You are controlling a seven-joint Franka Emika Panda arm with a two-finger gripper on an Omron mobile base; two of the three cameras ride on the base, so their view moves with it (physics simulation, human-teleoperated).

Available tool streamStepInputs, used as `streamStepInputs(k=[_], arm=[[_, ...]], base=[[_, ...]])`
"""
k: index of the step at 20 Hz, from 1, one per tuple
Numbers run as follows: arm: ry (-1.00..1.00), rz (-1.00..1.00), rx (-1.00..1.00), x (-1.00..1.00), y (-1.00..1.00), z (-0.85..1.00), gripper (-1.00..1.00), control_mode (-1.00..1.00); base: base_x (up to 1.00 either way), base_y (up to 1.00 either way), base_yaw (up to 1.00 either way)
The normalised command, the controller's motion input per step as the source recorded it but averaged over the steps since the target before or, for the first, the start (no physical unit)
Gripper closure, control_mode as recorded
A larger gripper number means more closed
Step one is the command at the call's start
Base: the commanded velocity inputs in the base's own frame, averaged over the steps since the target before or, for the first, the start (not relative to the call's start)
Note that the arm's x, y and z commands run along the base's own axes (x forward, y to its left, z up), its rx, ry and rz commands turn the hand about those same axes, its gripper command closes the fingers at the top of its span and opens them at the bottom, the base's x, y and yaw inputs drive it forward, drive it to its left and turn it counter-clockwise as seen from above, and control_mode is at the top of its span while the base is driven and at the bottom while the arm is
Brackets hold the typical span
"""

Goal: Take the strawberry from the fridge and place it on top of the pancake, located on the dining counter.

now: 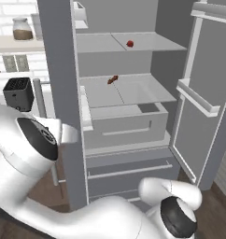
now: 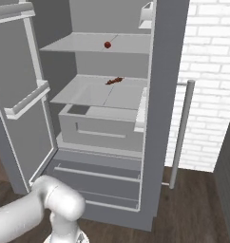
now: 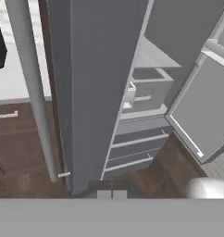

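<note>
Grey and matte, the fridge (image 1: 59,93) stands with both of its upper doors swung wide, and we count two shelves, one pull-out bin and two lower drawers inside it. One strawberry (image 1: 130,44), small and bright red, sits alone on the upper shelf (image 1: 101,43), toward the right as we see it in the left base view. One elongated reddish-brown food item (image 1: 113,79) lies on the shelf below, near the back. Our end effector (image 3: 112,194) is closed and holds nothing; its two finger tips meet at the bottom of the hand view, low down in front of the left door's edge and well apart from the strawberry. That left door (image 3: 95,83) stands edge-on between the hand and the shelves, with its long silver bar handle (image 3: 33,88) just beside it. The right door (image 1: 203,93) carries a door shelf on its inner face. Beyond the fridge, along the white brick wall, we see one dark toaster (image 1: 17,92) on a bench and what appears to be a jar (image 1: 22,29) on a ledge above.
</note>
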Motion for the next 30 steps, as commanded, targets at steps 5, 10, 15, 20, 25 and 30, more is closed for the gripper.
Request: streamStepInputs(k=[5,10,15,20,25,30], arm=[[0.09,0.0,-0.08,-0.05,-1.0,-0.67,1.0,-1.0],[0.18,0.0,-0.02,0.41,-1.0,-0.05,1.0,-1.0],[-0.01,0.05,0.15,1.0,-1.0,-0.32,1.0,-1.0],[-0.12,0.17,0.14,0.95,-0.9,-0.46,1.0,-1.0],[-0.04,0.11,0.2,0.02,-0.63,0.52,1.0,-1.0],[0.14,0.0,0.07,0.0,-0.58,0.54,1.0,-1.0]], base=[[0.0,0.0,0.0],[0.0,0.0,0.0],[0.0,0.0,0.0],[0.0,0.0,0.0],[0.0,0.0,0.0],[0.0,0.0,0.0]])
